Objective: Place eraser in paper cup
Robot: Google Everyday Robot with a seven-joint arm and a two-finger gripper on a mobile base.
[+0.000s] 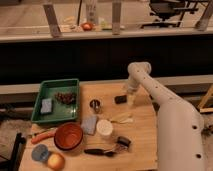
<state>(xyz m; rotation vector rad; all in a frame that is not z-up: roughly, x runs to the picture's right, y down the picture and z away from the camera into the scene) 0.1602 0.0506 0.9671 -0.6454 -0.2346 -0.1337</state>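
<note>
The eraser (120,99) is a small flat black block lying on the wooden table (142,145) toward its far side. The paper cup (104,128) is a short white cup standing near the table's middle, in front and to the left of the eraser. My gripper (131,100) hangs from the white arm, pointing down, just right of the eraser and close to it.
A green tray (56,101) with a blue sponge and dark bits is at the left. A small metal cup (94,105), orange bowl (68,136), grey cloth (90,124), black-handled tool (97,151), clip-like object (122,143), carrot (42,136) and apple (55,161) lie around.
</note>
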